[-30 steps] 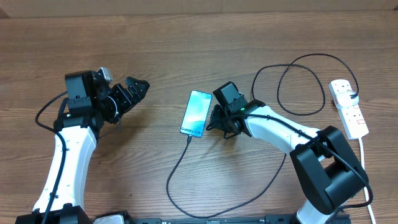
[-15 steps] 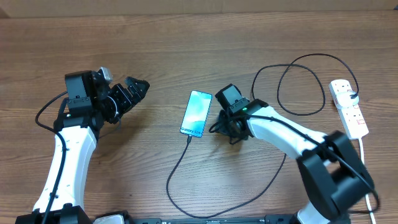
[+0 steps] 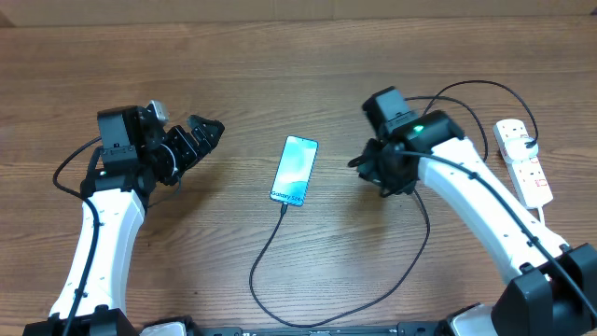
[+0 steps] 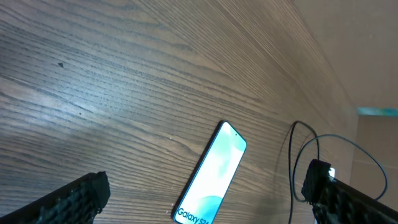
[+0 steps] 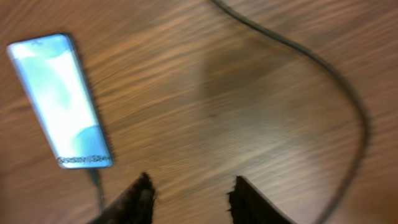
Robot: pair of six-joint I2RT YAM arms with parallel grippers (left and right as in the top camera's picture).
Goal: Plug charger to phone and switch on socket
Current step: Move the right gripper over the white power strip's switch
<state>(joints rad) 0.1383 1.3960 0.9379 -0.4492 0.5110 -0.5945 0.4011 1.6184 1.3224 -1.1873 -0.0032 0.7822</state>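
The right pincer (image 3: 366, 170) hangs over the tabletop (image 3: 233, 56) with its fingers (image 5: 140, 196) parted. Only bare wood shows in the gap, so it grips nothing. The phone (image 3: 295, 170) lies flat, screen up, off to this pincer's left and apart from its tips. In the right wrist view it sits ahead and to the left of the fingertips, with its "Galaxy" edge the nearer one.

The charger (image 5: 311, 60) meets that short edge of the phone, close to the left fingertip in the wrist view. That view is blurred, so whether the connector is fully seated cannot be told. From the phone the cable runs toward the robot's side of the tabletop, bends back and passes under the right arm. It then loops on the far side of the right pincer toward the socket (image 3: 522, 163).

The socket lies well to the right of the right pincer, beyond the arm, with a black plug in it. Its red switches are too small to tell how they are set.

The left pincer (image 3: 205, 131) is spread wide and empty, its fingers (image 4: 74, 199) at the two lower corners of its wrist view. The phone lies ahead of it, in line with the gap between the fingers and well apart from both. In the overhead view the phone is to this pincer's right.
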